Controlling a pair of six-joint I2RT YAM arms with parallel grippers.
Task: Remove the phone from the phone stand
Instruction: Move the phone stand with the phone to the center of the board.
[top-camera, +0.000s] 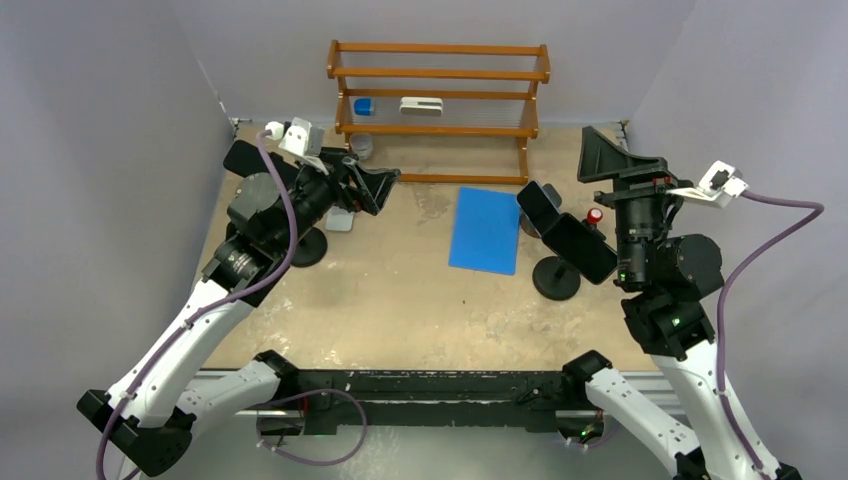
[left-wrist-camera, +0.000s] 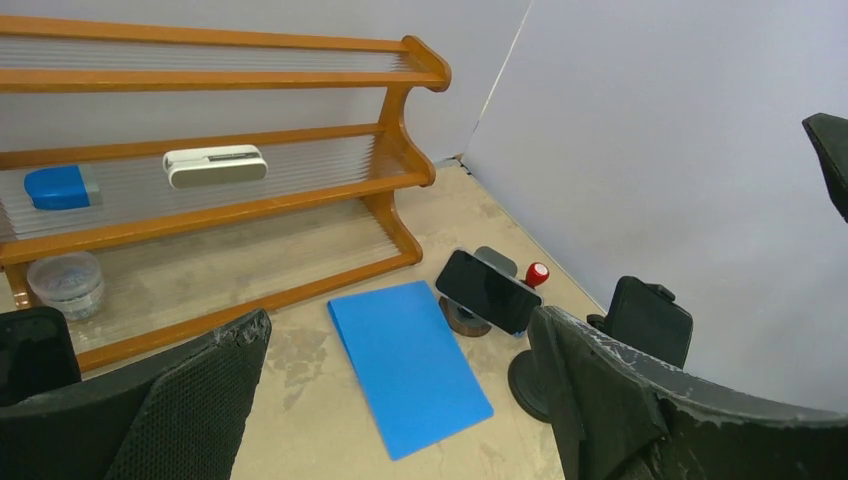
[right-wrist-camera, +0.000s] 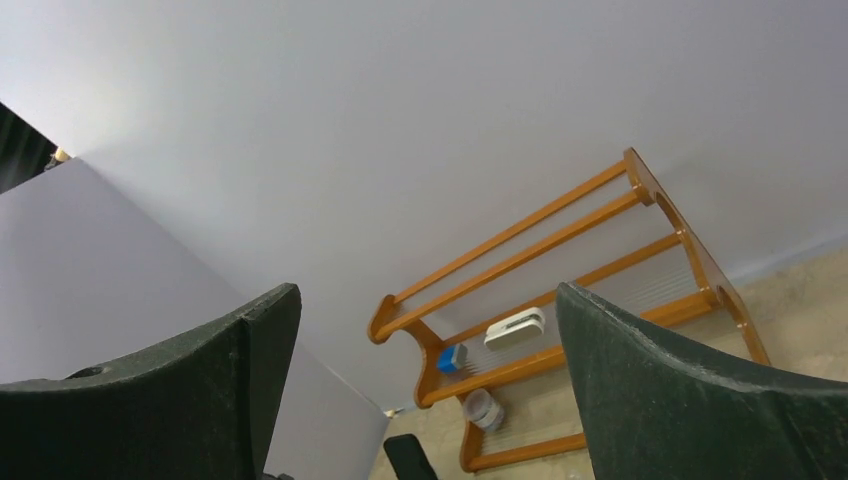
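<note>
Phone (top-camera: 579, 247) is sitting tilted in its phone stand (top-camera: 555, 278) at the right side of the table (top-camera: 400, 300), close beside the right arm, with the stand's round black base resting on the table. A second phone (top-camera: 540, 208) is leaning on another stand just behind it, at the right edge of a blue mat (top-camera: 485, 230), and a small red-capped item (top-camera: 594, 215) is standing near both. The left fingers (left-wrist-camera: 200, 390) are standing spread wide and gripping nothing, hovering over the left of the table and pointing toward the mat, well apart from the phone. The right fingers (right-wrist-camera: 660, 380) are likewise spread wide and empty, raised and pointing toward the back wall. A wooden rack (top-camera: 437, 100) is standing at the back, carrying a blue item (top-camera: 363, 106) and a white item (top-camera: 421, 104) on one shelf.
</note>
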